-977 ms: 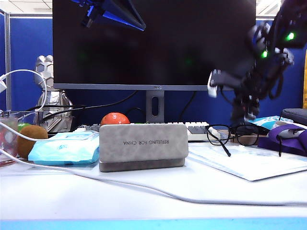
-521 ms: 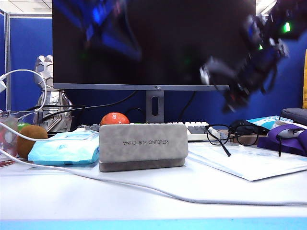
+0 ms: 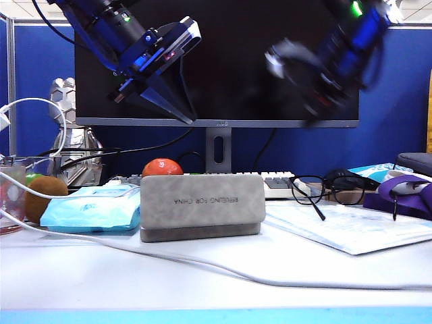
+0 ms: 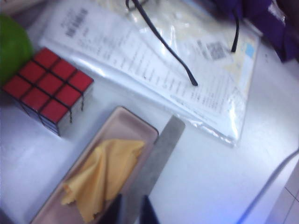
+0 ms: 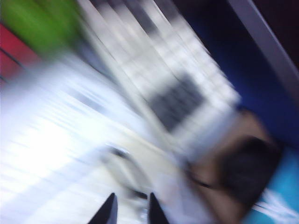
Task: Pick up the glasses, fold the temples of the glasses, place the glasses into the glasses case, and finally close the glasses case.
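Hovering high and empty, the left gripper (image 3: 181, 108) and blurred right gripper (image 3: 314, 111), jaws slightly parted, flank the open glasses case (image 3: 202, 206); glasses (image 3: 327, 185) lie right.

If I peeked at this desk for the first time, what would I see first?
Probably the glasses case, a big grey box standing in the middle of the white table. Two robot arms hang above it before the dark monitor: the left end effector on the left, the blurry right end effector on the right. The black glasses sit further right, temples unfolded.
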Available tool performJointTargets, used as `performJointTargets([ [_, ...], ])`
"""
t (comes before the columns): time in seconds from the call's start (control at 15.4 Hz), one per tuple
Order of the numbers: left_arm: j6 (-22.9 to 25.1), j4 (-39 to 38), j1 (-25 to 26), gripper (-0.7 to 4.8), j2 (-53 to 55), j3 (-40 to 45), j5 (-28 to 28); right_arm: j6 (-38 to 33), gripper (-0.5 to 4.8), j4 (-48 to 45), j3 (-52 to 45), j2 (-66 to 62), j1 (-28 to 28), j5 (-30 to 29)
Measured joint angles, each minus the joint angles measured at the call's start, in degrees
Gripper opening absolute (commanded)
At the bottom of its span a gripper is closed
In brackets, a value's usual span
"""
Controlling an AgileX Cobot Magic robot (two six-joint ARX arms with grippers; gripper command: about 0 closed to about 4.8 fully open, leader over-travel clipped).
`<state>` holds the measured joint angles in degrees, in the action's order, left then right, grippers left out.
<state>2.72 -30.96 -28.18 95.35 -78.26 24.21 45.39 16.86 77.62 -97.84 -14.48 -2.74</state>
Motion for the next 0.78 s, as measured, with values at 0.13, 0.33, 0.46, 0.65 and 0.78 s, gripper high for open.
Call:
performJointTargets([
  [0.13,-1.05,-0.17,0.09,0.40,0.00,-0.02,1.73,2.36,1.81,-2.38,0.02,-2.10,5.33,-2.71],
  [0.33,-2.36,-0.57,-0.02,0.25,0.00,-0.02,6.12,8.87,2.11,-3.32,-0.04,-6.69,7.26,-6.38],
  [0.46,-2.40,-0.59,-0.02,0.25,0.00,-0.02,8.39,10.73,2.13,-4.66,0.00,-10.03,7.39,-7.41],
  [0.65,-2.38,-0.72,0.00,0.17,0.00,-0.02,9.62,12.28,1.97,-7.28,-0.04,-13.29,7.37,-7.32],
  [0.78,-2.36,-1.20,-0.02,0.17,0.00,-0.02,11.23,12.37,1.95,-11.08,0.00,-14.23,7.37,-5.88],
])
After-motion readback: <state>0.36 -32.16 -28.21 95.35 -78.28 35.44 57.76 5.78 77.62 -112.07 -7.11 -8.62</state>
